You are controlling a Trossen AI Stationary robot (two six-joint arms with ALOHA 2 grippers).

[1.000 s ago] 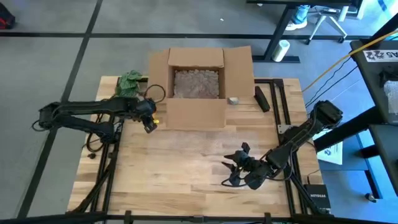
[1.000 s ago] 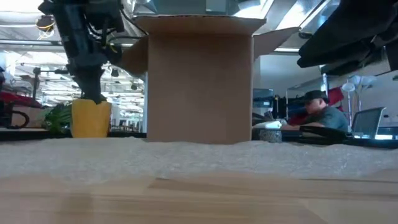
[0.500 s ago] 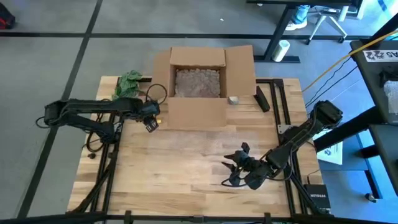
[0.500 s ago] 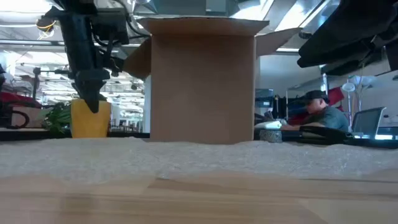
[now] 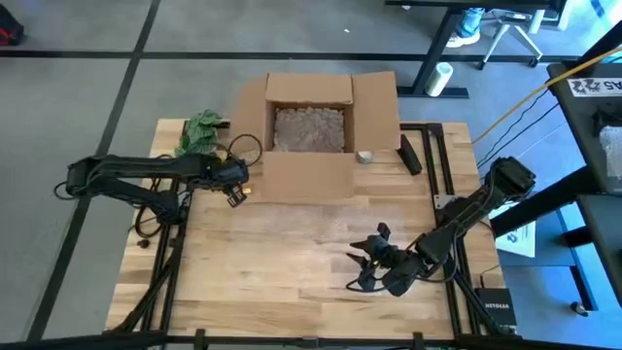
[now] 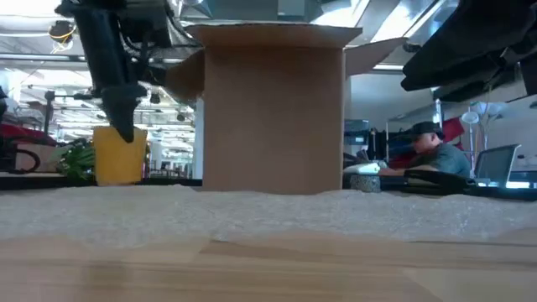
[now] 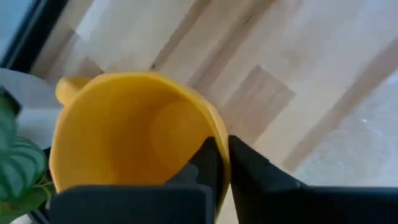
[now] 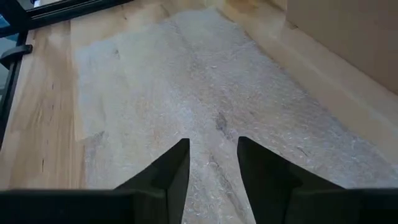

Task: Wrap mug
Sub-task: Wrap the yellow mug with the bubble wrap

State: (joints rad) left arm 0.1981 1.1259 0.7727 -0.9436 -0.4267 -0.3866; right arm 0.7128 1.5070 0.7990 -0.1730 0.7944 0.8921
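Note:
A yellow mug (image 7: 124,137) (image 6: 122,159) stands upright-ish at the left front corner of the cardboard box, open side up, its handle (image 7: 65,87) on the side away from the fingers. My left gripper (image 5: 236,192) (image 6: 120,134) comes down onto it and is shut on its wall. A sheet of bubble wrap (image 8: 205,106) lies flat on the middle of the table. My right gripper (image 5: 374,258) (image 8: 213,168) waits open just above the sheet's near right part, touching nothing. My left gripper pinches the mug's wall at the rim (image 7: 222,149), opposite the handle, one finger (image 7: 205,165) inside the mug and one (image 7: 252,171) outside. The fingers come from above, pointing down. The mug hangs slightly tilted; whether its base is clear of the table, I cannot tell.
The open cardboard box (image 5: 309,126) with crumpled filling stands at the table's far middle, close beside the mug. A green leafy thing (image 5: 202,128) lies at the far left, a black bar (image 5: 408,154) and a small grey item (image 5: 365,156) right of the box. A person (image 6: 432,151) sits beyond the table.
My left gripper has dipped down onto the mug's rim and then risen a little. The mug, which stood flat on the table, now sits slightly higher and a little tilted. The box has shifted slightly toward the table's right.

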